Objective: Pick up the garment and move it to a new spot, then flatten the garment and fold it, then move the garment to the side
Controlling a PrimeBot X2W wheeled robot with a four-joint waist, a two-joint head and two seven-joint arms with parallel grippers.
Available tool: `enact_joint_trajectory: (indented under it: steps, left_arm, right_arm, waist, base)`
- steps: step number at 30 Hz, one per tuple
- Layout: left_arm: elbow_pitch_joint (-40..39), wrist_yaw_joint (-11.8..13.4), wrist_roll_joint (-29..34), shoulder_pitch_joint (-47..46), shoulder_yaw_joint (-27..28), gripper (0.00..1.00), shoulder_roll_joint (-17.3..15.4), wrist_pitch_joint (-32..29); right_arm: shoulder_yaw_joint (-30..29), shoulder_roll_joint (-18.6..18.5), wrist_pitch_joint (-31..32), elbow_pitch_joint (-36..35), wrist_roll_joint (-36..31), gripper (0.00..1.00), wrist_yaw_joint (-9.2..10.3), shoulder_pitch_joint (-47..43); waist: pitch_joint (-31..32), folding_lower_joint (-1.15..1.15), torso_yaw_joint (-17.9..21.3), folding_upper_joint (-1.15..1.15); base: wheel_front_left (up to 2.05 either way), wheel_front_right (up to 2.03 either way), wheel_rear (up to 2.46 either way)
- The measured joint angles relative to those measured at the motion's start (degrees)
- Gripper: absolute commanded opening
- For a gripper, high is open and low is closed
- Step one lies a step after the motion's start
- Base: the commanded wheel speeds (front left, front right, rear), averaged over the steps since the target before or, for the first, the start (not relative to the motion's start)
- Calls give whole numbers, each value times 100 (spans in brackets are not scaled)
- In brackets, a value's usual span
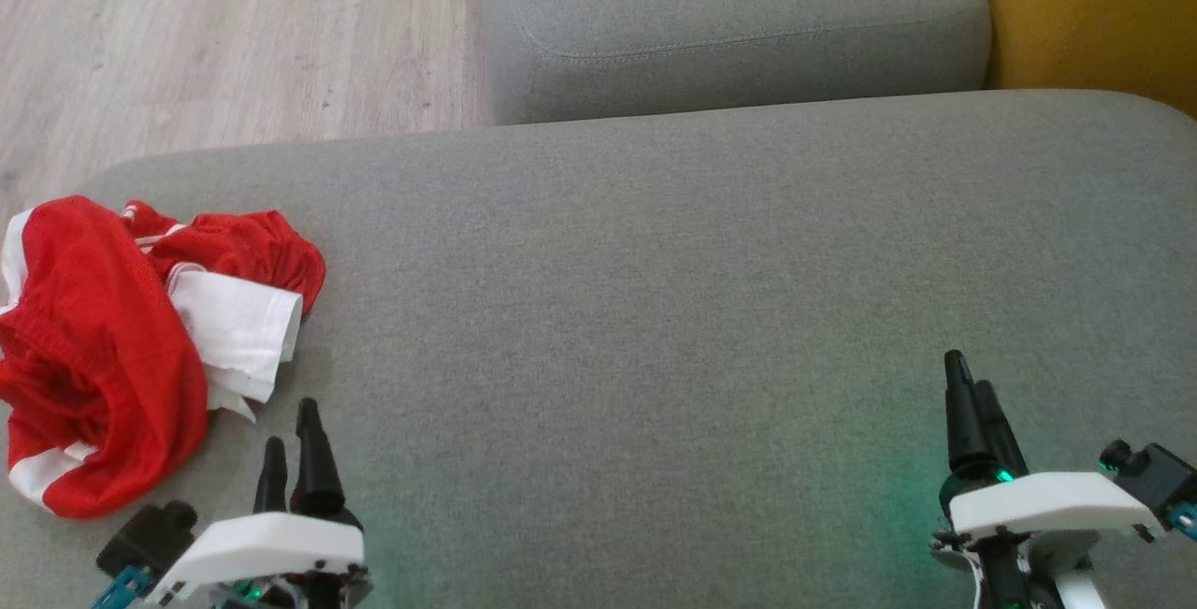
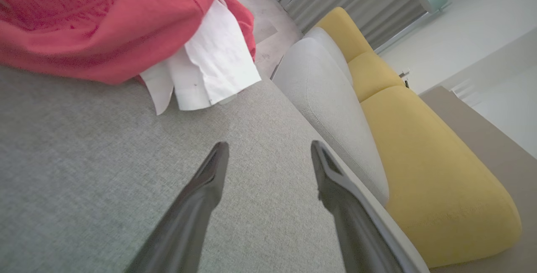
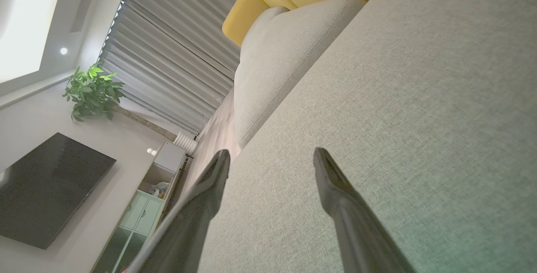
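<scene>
Crumpled red-and-white fabric garment (image 1: 103,347) is lying untouched at the left edge of the grey fabric sofa cushion (image 1: 655,310), left gripper (image 1: 291,424) and right gripper (image 1: 968,373) both hanging spread and empty, so looks like pickup's only starting, needing a reach and pinch.

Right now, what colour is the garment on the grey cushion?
The garment is red with white bands, clearest in the head view.

Home living room, grey sofa (image 1: 748,263), yellow cushions (image 2: 419,159), wall television (image 3: 46,189), potted plant (image 3: 92,92), curtains (image 3: 168,67)
</scene>
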State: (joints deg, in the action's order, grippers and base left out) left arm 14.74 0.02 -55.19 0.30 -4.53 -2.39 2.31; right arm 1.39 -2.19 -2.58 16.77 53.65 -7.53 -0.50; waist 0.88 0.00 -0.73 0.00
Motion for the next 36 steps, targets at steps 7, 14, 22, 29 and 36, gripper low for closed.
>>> enact_joint_trajectory:
  steps: [7,14,22,29,36]
  left_arm:
    - [-14,65,631,0,-159,100,-2,137]
    - [-52,248,1100,0,-259,100,-3,244]
    - [-153,260,1625,-1,-357,100,-4,385]
    - [-237,303,2096,0,-479,100,-5,489]
    - [-266,411,2620,1,-626,100,-9,602]
  right_arm:
    - [81,-1,-105,-33,-517,100,0,0]
    - [200,-1,-237,-73,-1018,100,0,0]
    - [314,-2,-356,-97,-1571,100,0,1]
    - [408,-3,-460,-103,-1979,100,0,1]
    - [522,-7,-566,-104,-2446,100,0,1]
  waist:
    - [42,0,-31,0]
    - [60,0,-60,0]
    - [74,0,-70,0]
    - [89,0,-60,0]
    - [137,0,-70,0]
  base:
    - [0,0,0]
    - [0,0,0]
    - [0,0,0]
    - [0,0,0]
    - [0,0,0]
